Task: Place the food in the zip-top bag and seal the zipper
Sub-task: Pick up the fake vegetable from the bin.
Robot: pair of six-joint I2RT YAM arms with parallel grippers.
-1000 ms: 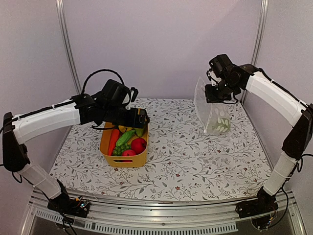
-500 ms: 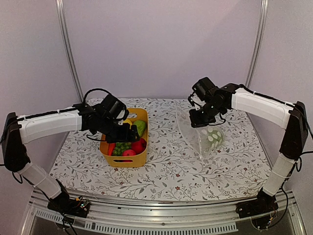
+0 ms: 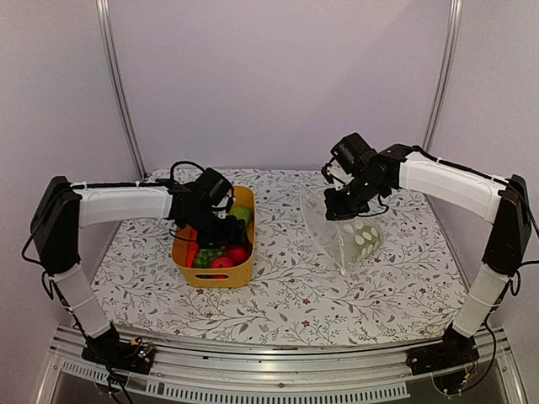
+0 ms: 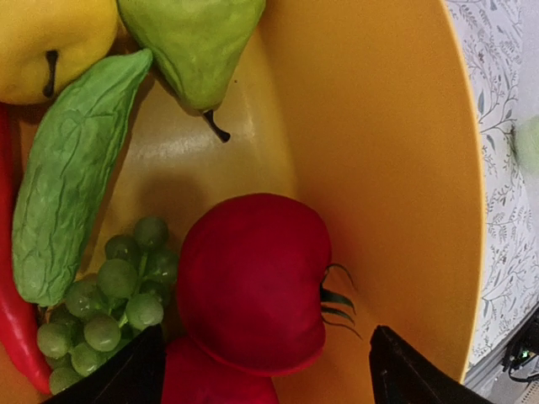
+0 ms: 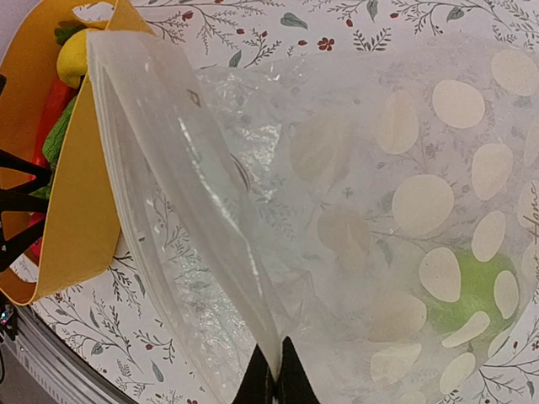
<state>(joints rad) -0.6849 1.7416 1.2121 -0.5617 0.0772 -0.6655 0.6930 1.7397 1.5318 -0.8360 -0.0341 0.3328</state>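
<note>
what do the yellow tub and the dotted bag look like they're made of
Yellow tub: probably rigid moulded plastic, smooth semi-gloss, soft highlight on its wall. Dotted bag: thin clear plastic film, glossy and crinkled, the tablecloth print showing through.

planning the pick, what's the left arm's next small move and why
Probably ease the left pincer down and close it on the red tomato. It hangs open astride that piece in the yellow tub, and the right pincer holds the zip-top bag by its mouth edge, seemingly ready to receive.
</note>
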